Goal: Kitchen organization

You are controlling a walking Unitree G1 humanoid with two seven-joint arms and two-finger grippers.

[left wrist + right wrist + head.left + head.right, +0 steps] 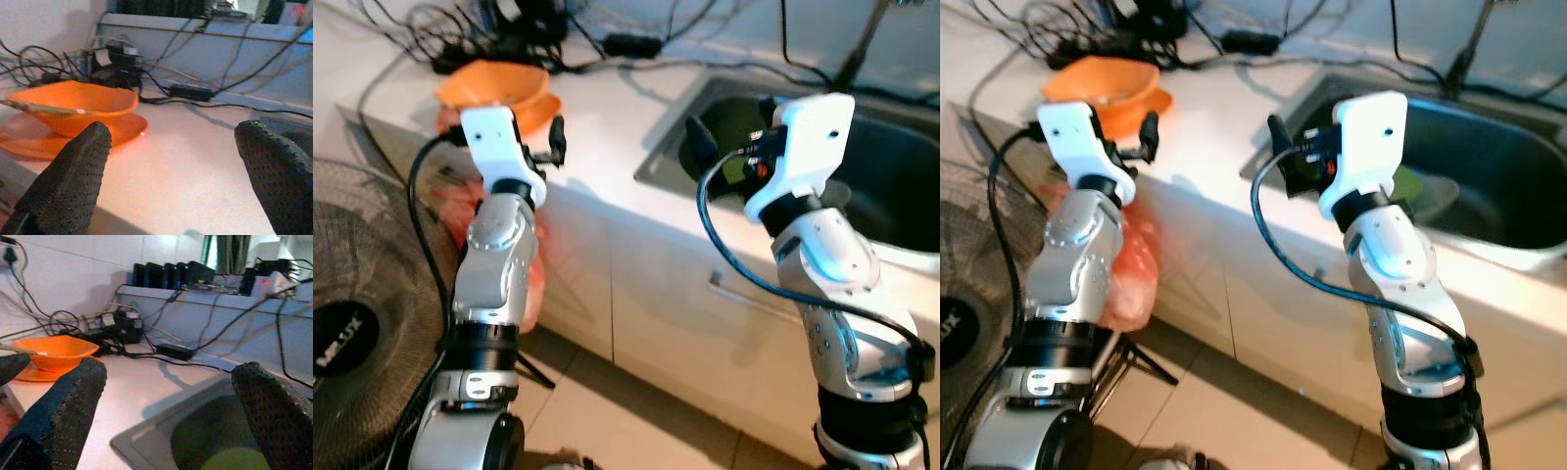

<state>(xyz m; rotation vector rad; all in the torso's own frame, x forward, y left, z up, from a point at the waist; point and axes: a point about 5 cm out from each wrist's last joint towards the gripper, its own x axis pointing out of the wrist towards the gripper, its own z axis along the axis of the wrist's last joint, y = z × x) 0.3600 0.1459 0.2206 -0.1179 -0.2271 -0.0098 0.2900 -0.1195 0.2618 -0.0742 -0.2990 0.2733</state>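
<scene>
While both tools gape, the orange bowl (73,105) holds perhaps chopsticks.

Both arms are raised forward, left gripper (176,171) and right gripper (166,406) with fingers spread.

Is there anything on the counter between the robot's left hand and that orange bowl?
Nothing visible stands in the way. The left hand hangs open at the counter's edge, and only bare white countertop lies between it and the orange plastic bowl, which sits on an orange plate. The tangle of black cables lies behind the bowl.
</scene>
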